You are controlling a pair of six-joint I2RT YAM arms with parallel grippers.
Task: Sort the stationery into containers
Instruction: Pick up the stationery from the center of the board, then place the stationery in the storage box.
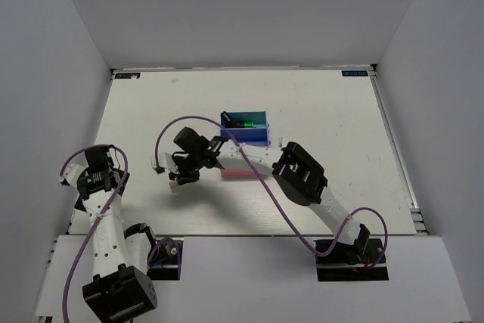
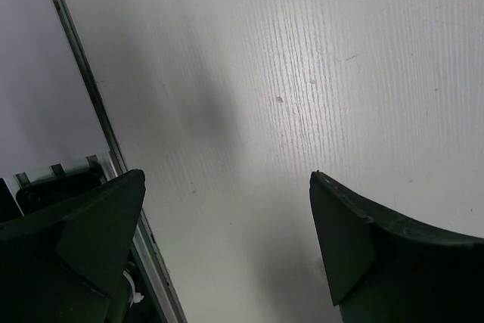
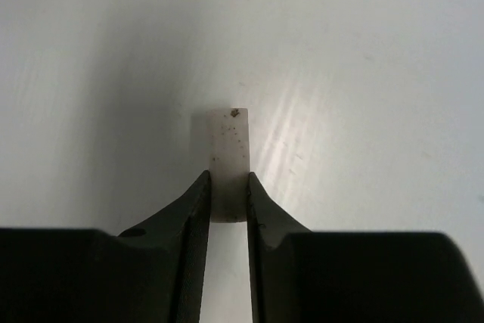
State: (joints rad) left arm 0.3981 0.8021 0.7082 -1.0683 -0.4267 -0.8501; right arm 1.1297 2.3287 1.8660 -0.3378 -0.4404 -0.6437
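Eraser block (image 3: 228, 138) sits pinched between both fingers of the right hand (image 3: 228, 178).

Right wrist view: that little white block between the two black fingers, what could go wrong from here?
1. The right gripper pinches only the near end of the eraser. Most of it pokes out past the tips, so it might twist or slip out when lifted.
2. In the top view, the right arm reaches across right above the pink bin, so a low swing toward the bin could nudge it.
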